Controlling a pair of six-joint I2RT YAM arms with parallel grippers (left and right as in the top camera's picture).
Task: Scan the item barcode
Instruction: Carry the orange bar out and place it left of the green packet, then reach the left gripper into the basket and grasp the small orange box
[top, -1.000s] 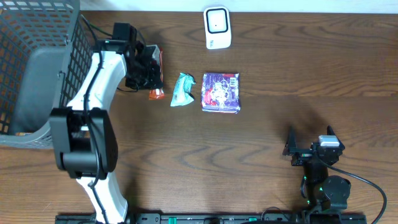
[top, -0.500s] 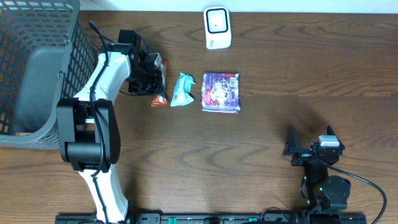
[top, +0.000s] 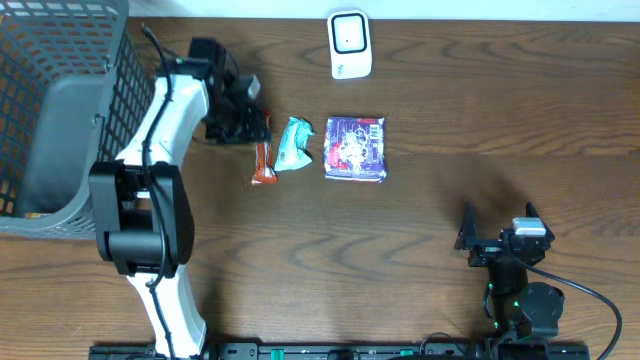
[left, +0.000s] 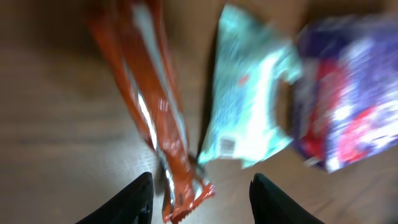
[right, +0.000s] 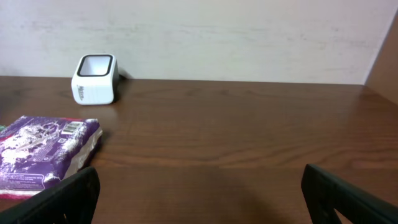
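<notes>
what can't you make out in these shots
- Left wrist view: motion blur smears the print on the red wrapper and teal packet; no barcode readable.
- Overhead: print on the purple pack too small to read.
- Right wrist view: that pack cut by the left edge.
- Overhead: basket cropped at the left edge.

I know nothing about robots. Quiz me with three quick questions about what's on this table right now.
1. True or false: the orange-red packet lies inside the wire basket.
2. Which thing lies between the orange-red packet and the purple packet? A) a banana B) the teal packet C) a mug
3. In a few words: which packet lies nearest the white scanner?

Key:
1. False. It lies on the table, outside the basket.
2. B.
3. The purple packet.
</notes>
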